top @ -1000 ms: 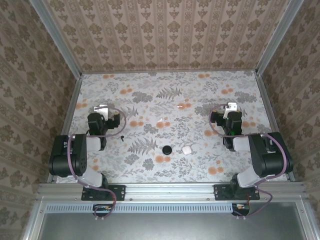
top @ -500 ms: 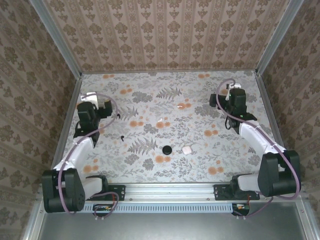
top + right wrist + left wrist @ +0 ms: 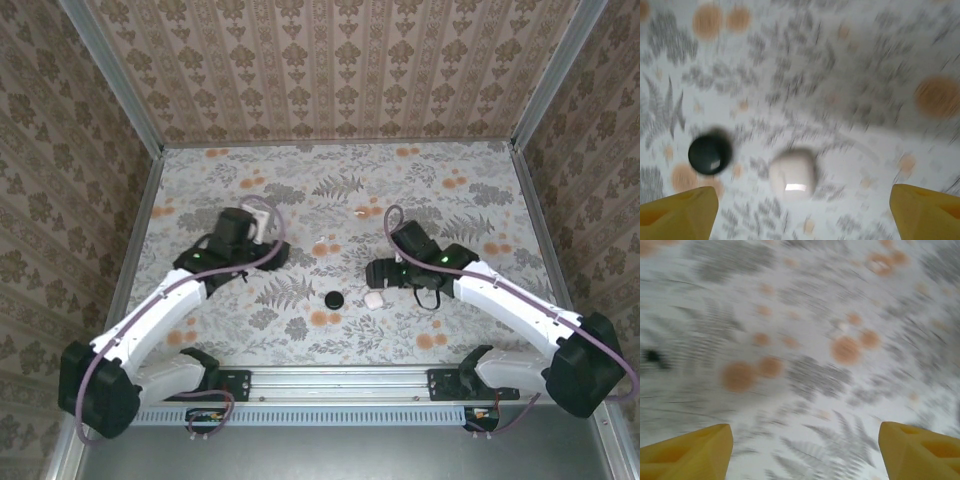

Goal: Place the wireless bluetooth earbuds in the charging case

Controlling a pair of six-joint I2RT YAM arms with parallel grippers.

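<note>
Arms swung inward; left gripper (image 3: 805, 452) gapes empty; right gripper (image 3: 802, 212) likewise, near charging case (image 3: 792, 175)

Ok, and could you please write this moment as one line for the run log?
left gripper open, over table | right gripper open, near case | black disc beside case | earbuds on table, outside case
</note>
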